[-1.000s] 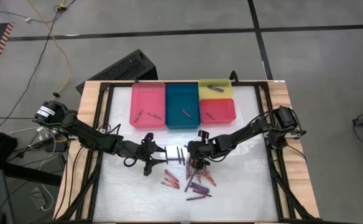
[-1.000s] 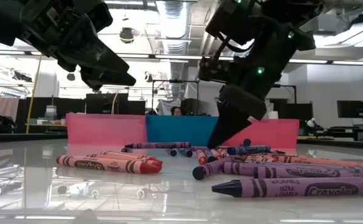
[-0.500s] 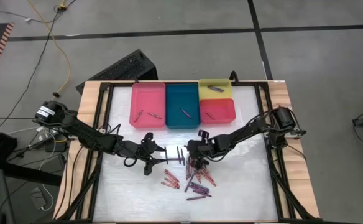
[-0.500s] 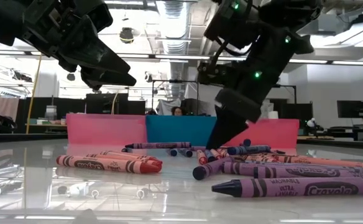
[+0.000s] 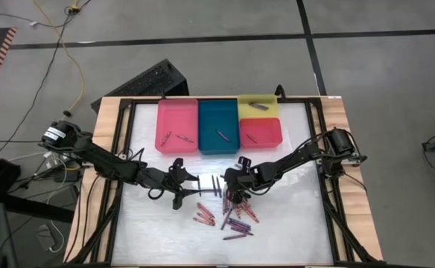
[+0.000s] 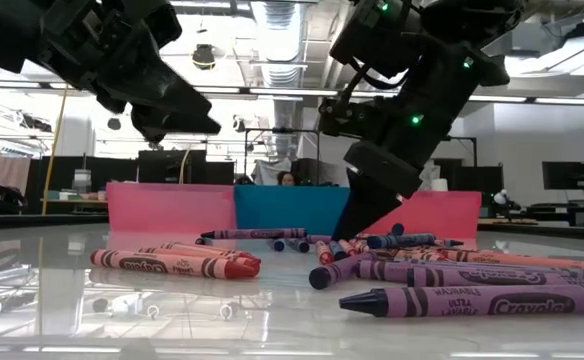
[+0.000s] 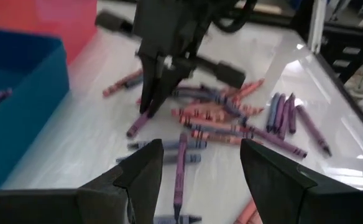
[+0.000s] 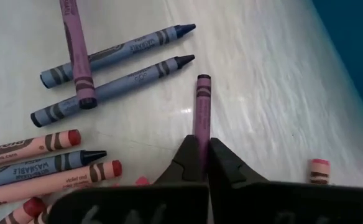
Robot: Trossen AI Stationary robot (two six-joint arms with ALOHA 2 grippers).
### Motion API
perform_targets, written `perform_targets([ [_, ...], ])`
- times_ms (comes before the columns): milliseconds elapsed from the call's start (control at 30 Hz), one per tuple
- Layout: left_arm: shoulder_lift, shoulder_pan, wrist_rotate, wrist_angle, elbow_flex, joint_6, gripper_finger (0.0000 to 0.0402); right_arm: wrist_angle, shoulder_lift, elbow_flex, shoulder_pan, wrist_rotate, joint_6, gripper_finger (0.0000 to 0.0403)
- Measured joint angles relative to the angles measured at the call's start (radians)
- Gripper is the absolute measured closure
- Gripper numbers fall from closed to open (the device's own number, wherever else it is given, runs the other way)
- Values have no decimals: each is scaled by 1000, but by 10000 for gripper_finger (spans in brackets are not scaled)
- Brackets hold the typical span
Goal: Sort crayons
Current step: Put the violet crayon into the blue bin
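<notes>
Several crayons point(image 5: 231, 214) in red, purple and blue lie in a loose pile on the white table, right of centre; they also show in the low view point(image 6: 452, 285). My right gripper point(image 5: 233, 192) stands at the pile's far edge, shut just short of one purple crayon point(image 8: 201, 106). My left gripper point(image 5: 188, 187) hovers to the left of the pile, open and empty point(image 7: 200, 180), pointing toward the right gripper. A few crayons lie in the pink point(image 5: 174, 138), teal point(image 5: 222, 135), yellow point(image 5: 258, 106) and red point(image 5: 252, 138) trays. My right gripper does not hold the purple crayon, which lies just ahead of its two closed fingertips. The fingers come from above, slanting down, and the crayon runs on ahead of them. In the left wrist view the crayon point(image 7: 142, 120) lies on the table just ahead of the fingers.
The four trays stand at the table's far side: pink point(image 5: 161, 112), teal point(image 5: 202, 112), then yellow point(image 5: 274, 112) behind red point(image 5: 277, 128). Three crayons point(image 5: 212, 184) lie side by side between the grippers. A black frame point(image 5: 121, 171) borders the table.
</notes>
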Motion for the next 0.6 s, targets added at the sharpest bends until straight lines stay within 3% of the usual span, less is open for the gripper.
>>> perform_targets([
  [300, -155, 21, -22, 34, 0, 138, 198, 48, -183, -2, -43, 14, -133, 400],
  [600, -350, 119, -25, 7, 0, 322, 198, 44, -395, -1, -183, 64, -282, 400],
])
